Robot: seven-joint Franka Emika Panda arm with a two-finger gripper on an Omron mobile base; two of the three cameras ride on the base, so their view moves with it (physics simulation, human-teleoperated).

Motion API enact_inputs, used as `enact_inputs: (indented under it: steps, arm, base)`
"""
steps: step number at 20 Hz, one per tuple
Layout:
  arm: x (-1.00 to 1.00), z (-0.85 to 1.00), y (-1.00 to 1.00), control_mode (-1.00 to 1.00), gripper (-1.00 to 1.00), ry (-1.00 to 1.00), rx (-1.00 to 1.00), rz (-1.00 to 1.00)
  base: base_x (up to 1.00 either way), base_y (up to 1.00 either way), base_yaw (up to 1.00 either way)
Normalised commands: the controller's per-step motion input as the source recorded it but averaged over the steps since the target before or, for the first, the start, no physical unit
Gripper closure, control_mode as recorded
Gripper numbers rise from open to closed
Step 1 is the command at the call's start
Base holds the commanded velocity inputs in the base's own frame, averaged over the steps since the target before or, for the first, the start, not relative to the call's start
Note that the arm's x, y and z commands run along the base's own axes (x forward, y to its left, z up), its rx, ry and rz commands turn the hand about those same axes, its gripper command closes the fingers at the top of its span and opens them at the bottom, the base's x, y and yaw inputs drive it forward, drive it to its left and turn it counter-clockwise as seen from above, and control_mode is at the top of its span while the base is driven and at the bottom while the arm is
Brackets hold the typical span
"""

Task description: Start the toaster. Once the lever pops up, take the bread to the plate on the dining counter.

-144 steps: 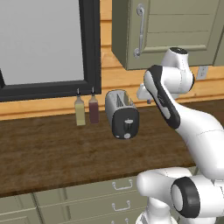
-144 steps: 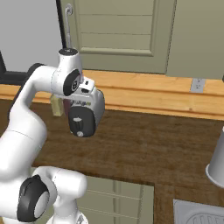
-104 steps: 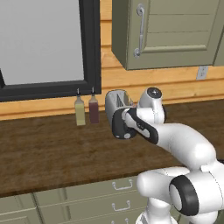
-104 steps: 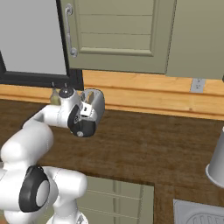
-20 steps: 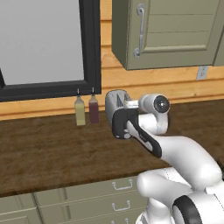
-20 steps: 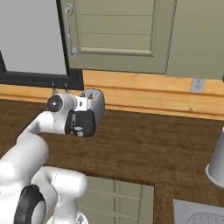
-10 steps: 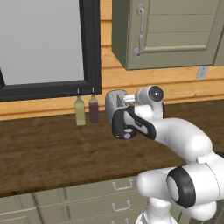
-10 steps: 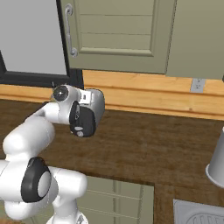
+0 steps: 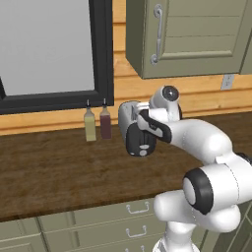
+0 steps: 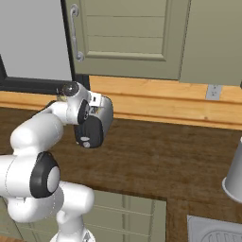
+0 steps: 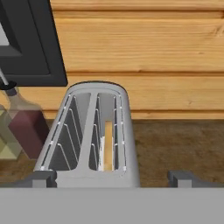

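Bread (image 11: pixel 107 144) stands on edge in the right slot of the silver toaster (image 11: pixel 94 140), which sits on the dark wood counter (image 9: pixel 59 172) against the plank wall, just right of two slim bottles (image 9: pixel 97 123). Spread wide, the gripper (image 11: pixel 111 178) hovers at the toaster's near end, one finger (image 11: pixel 38 178) on either side, gripping nothing.

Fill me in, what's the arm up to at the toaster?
The white arm has its open tool poised just above the silver toaster on the dark wood counter, gripping nothing. A slice of bread sits down in the right slot as seen from the hand view. Two bottles stand to the toaster's left, under the window.
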Motion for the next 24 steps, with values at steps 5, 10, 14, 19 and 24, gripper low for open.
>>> enact_inputs:
  steps: [5, 10, 14, 19, 24]
  arm:
    - [0.02, -0.09, 0.03, -1.0, -1.0, 0.08, 0.0, 0.0]
    - [0.0, -0.01, 0.02, -1.0, -1.0, 0.01, 0.0, 0.0]
    - [0.01, -0.01, 0.05, -1.0, -1.0, 0.0, 0.0, 0.0]
    - [0.03, -0.15, 0.0, -1.0, -1.0, 0.0, 0.0, 0.0]
    - [0.03, -0.24, 0.0, -1.0, -1.0, -0.01, 0.0, 0.01]
  base:
    - [0.0, 0.0, 0.0]
    - [0.0, 0.0, 0.0]
    - [0.0, 0.0, 0.0]
    - [0.0, 0.0, 0.0]
    - [0.0, 0.0, 0.0]
